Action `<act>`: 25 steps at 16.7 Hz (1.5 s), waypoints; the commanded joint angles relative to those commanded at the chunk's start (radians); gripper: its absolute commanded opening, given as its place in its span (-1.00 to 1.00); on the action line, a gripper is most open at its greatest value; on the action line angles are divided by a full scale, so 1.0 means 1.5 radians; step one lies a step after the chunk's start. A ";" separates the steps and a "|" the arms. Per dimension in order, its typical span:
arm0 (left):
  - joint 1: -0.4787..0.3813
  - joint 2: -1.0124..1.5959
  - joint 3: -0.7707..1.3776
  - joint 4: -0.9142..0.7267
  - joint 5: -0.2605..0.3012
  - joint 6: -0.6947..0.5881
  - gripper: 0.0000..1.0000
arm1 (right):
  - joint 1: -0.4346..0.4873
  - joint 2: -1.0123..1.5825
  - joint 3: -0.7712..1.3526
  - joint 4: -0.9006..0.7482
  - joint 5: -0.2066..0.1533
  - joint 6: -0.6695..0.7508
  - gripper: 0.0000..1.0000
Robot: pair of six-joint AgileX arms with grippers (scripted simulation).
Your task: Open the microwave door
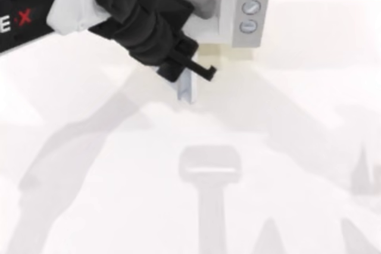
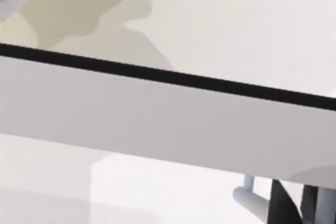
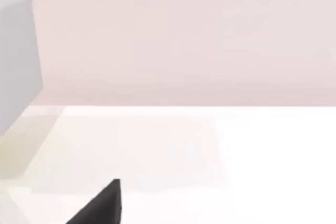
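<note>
Over the table (image 1: 297,147), left tool (image 1: 193,69) meets the microwave door (image 1: 186,87).

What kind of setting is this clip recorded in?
Probably a rendered tabletop test scene, not a real kitchen: a bare white table, a lone microwave with its microwave door swung open, and the left gripper at the door.

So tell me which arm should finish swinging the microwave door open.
Left. The left gripper is already at the microwave door, which stands swung out from the microwave. The right arm is out of the top view, parked away.
</note>
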 joint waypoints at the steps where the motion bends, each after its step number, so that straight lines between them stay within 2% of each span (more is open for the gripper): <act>1: 0.000 0.000 0.000 0.000 0.000 0.000 -1.00 | 0.000 0.000 0.000 0.000 0.000 0.000 1.00; 6: 0.001 -0.002 -0.006 0.000 0.008 0.008 -1.00 | 0.000 0.000 0.000 0.000 0.000 0.000 1.00; 13: 0.039 -0.036 -0.042 -0.007 0.060 0.107 -1.00 | 0.000 0.000 0.000 0.000 0.000 0.000 1.00; 25: 0.040 -0.036 -0.043 -0.008 0.061 0.108 -1.00 | 0.000 0.000 0.000 0.000 0.000 0.000 1.00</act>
